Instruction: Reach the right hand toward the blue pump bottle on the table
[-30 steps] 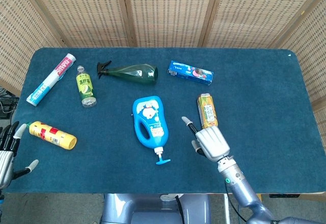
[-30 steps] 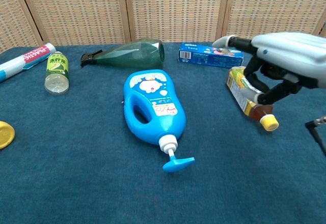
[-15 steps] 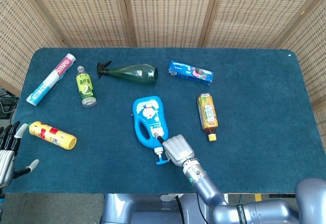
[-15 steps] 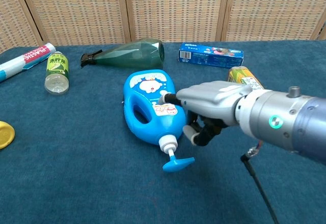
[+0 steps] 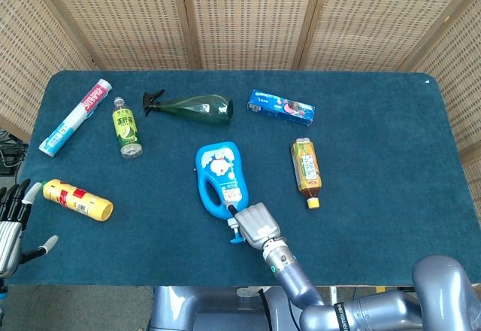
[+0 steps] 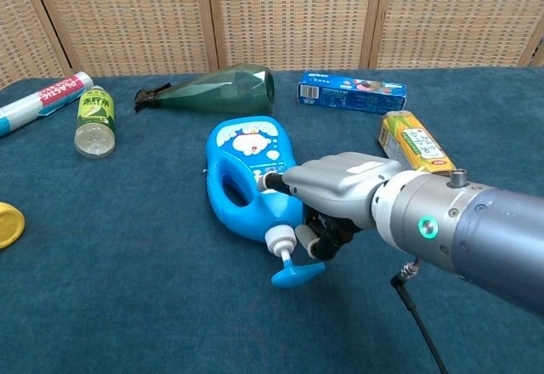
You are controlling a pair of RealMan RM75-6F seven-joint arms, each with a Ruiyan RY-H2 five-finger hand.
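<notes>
The blue pump bottle point(image 5: 218, 177) point(image 6: 247, 182) lies flat mid-table with its pump head point(image 6: 297, 272) pointing at the front edge. My right hand point(image 5: 255, 223) point(image 6: 339, 195) hovers palm-down at the bottle's neck end, fingers curled under beside the white collar point(image 6: 280, 238). Whether they touch the bottle I cannot tell. In the head view the hand covers part of the pump. My left hand point(image 5: 16, 222) hangs off the table's front-left corner, fingers spread and holding nothing.
A yellow juice bottle point(image 5: 306, 169) lies right of the hand. Further back lie a green spray bottle point(image 5: 194, 107), a blue box point(image 5: 281, 107), a small green bottle point(image 5: 125, 127) and a white tube point(image 5: 75, 117). A yellow can point(image 5: 77, 200) rests front left.
My right hand swept left from beside the yellow juice bottle to the blue bottle's neck, then settled slightly lower and closer over the pump. The left hand stayed put.
</notes>
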